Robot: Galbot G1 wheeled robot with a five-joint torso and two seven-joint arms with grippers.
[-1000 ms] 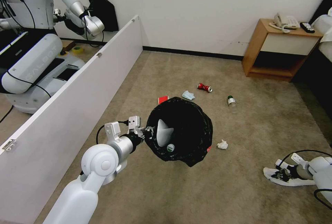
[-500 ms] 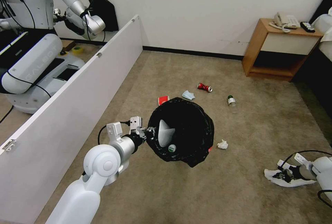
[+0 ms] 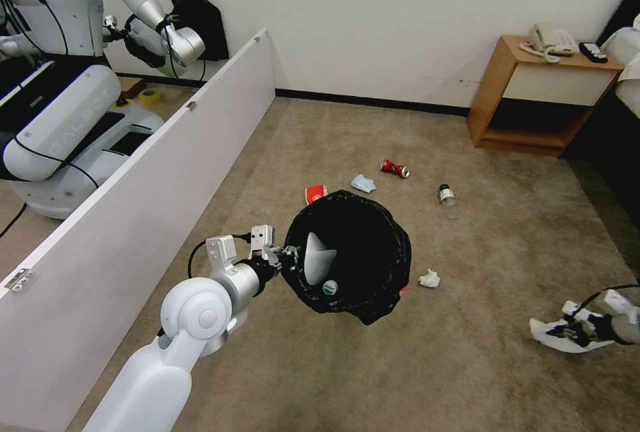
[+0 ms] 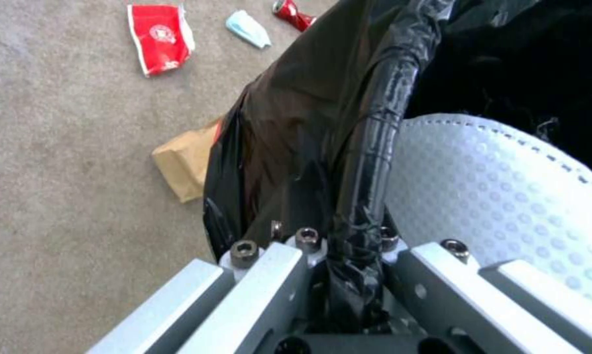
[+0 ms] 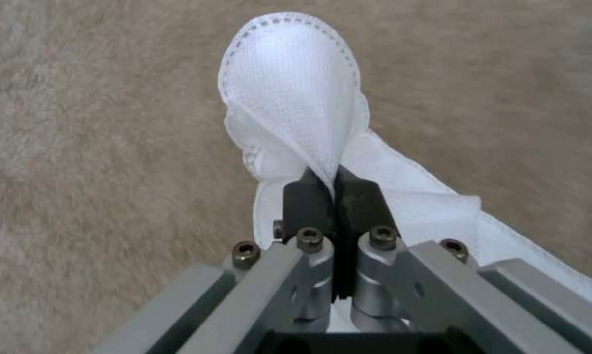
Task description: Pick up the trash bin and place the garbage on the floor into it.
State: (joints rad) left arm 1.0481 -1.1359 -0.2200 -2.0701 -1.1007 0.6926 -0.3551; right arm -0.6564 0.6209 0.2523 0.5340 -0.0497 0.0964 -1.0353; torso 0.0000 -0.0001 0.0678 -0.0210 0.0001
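Left gripper (image 3: 283, 260) clamped on trash bin (image 3: 347, 255) rim, held mid-frame. Right gripper (image 5: 335, 189) pinched on white slipper (image 5: 289, 93) at 4 o'clock; I'd lift clear before swinging to bin.

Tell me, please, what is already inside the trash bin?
Inside the trash bin, held at its rim by the left gripper, lie a white slipper and a green-capped bottle. The black liner hides anything beneath them.

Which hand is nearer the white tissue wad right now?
Right. The left hand grips the trash bin beside the tissue wad; the right hand holds a white slipper nearer to the wad.
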